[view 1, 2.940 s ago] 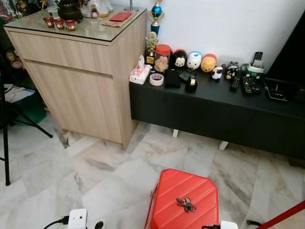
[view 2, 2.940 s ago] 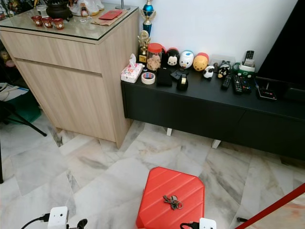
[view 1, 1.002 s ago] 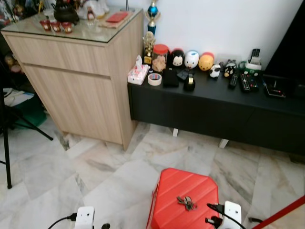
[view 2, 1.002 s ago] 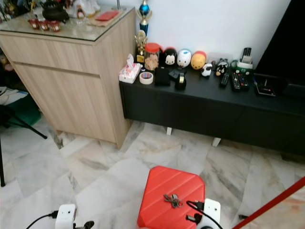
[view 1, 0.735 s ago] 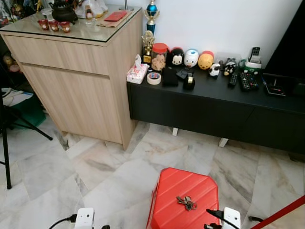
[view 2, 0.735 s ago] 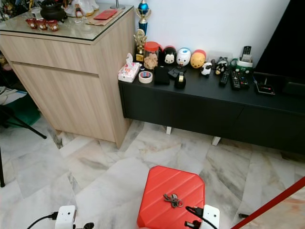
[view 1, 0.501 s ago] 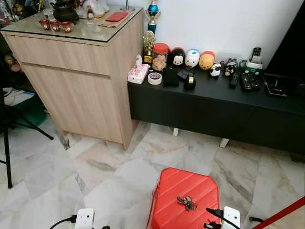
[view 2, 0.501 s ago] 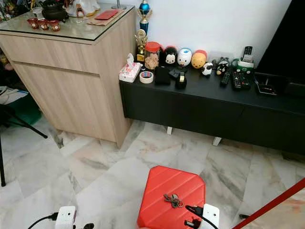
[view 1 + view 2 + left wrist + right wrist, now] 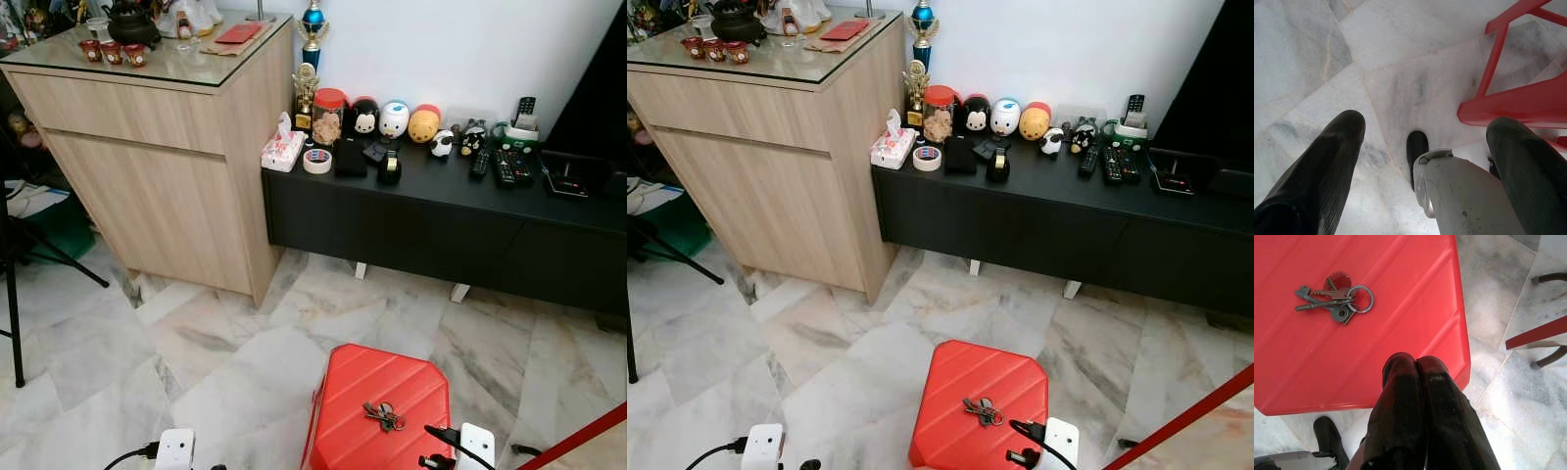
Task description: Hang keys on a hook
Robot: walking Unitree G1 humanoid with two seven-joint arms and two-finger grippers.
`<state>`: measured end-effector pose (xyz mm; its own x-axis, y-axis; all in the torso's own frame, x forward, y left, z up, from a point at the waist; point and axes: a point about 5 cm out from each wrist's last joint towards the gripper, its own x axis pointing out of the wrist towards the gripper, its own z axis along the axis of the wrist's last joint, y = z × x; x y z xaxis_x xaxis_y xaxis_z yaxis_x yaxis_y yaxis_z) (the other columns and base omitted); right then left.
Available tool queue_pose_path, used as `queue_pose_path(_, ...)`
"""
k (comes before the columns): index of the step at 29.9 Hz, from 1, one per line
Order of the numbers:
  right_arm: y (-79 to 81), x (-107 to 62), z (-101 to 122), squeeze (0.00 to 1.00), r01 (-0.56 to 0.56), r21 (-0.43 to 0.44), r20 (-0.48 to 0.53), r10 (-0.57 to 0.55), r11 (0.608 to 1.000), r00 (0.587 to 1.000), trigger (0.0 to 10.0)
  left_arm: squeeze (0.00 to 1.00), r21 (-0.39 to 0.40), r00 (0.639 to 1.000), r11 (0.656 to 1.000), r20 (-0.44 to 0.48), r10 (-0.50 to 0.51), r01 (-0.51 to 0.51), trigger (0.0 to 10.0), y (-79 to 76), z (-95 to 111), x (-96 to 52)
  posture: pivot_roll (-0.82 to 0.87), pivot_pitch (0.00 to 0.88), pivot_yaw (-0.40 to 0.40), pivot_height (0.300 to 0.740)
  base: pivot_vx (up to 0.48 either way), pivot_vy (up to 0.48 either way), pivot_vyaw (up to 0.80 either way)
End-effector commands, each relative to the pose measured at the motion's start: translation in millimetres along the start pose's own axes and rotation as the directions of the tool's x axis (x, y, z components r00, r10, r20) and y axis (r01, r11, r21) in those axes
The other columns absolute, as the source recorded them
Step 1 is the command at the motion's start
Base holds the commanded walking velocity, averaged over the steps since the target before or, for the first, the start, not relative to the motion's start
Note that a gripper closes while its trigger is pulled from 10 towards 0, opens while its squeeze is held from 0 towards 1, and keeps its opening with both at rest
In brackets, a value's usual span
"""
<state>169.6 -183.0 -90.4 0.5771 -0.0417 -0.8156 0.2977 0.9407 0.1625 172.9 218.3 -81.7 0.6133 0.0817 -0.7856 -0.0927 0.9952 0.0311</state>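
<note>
— Where were the keys (image 9: 1334, 301)?

— They lay flat on top of the red stool (image 9: 1400, 293), a small bunch on a ring, ahead of the right pincer (image 9: 1415, 363) and off to one side of its tips, well apart from them.

— And that pincer itself?

— Its two black fingers (image 9: 1400, 396) were pressed together, tip to tip, with nothing between them. It hung over the near edge of the stool, above the red top.

— The left pincer (image 9: 1425, 142)?

— It was spread wide and empty, pointing down at the marble floor (image 9: 1400, 73). One corner of the stool sat just off its far finger. The robot's own silver leg and black foot (image 9: 1417, 147) showed between the fingers.

— What stood beyond the stool?

— Farther off, across the floor, a low black counter (image 9: 441, 211) ran along the white wall, carrying a tissue box (image 9: 282, 149), a roll of tape (image 9: 317, 162), a jar (image 9: 329, 117), round toy figures (image 9: 395, 119) and remote controls (image 9: 505, 166). Beside it stood a taller wooden cabinet (image 9: 157, 166) with a glass top, holding small red cups (image 9: 110, 51) and a dark teapot (image 9: 132, 20).
</note>
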Motion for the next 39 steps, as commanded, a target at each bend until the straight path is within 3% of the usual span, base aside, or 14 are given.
queue_pose_path(1, -1.6, 0.3, 4.0, 0.0, 0.007, 0.006, 0.018, -0.007, 1.0, 1.0, 10.0, 0.0, 0.007, 0.999, 1.0, -0.038, 0.003, -0.003, 10.0, -0.2, -6.3, -0.8, -0.03, 0.003, -0.04, 0.74, 0.0, 0.0, 0.0)
queue_pose_path(39, -0.1, 0.8, 7.7, 0.0, 0.004, 0.003, 0.039, -0.004, 1.0, 0.999, 10.0, 0.0, -0.005, 1.0, 1.0, -0.011, -0.013, 0.012, 10.0, -5.6, -1.4, 0.6, -0.03, 0.0, -0.048, 0.74, -0.057, 0.0, 0.0)
